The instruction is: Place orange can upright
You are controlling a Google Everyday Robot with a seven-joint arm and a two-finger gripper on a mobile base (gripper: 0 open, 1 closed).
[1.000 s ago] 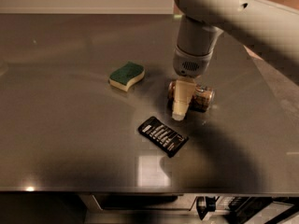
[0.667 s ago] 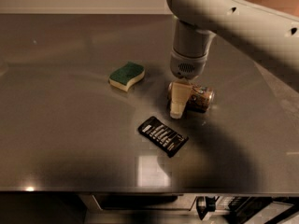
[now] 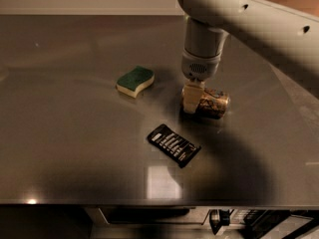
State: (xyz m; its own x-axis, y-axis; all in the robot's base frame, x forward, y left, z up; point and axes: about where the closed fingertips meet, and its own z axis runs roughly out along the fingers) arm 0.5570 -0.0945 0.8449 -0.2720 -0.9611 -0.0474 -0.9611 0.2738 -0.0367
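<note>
Camera view, and the grey table fills almost the whole frame, glossy, with a pale patch of reflected light near its lower edge. Coming in from the upper right is the big pale robot arm, cut off by the top and right edges, its thick wrist pointing straight down at the centre right of the table and throwing a broad dark shadow toward the lower right. Next in size, the flat black packet with white print lies at an angle just below centre. Up and to the left of it sits the sponge, green on top, yellow below, well apart from the packet. Now the orange can: it's down on its side at centre right, lying roughly left to right, brownish-orange with dark mottled print and a bright glint along its upper curve. Right at its left end, touching it, hangs the gripper, its cream lower end standing in front of that end and covering it. So which end carries the pull tab is hidden. Whether the gripper has the can clamped or simply stands against it, I cannot tell. Under the table's front edge, at the bottom of the frame, everything is dark and hard to make out.
</note>
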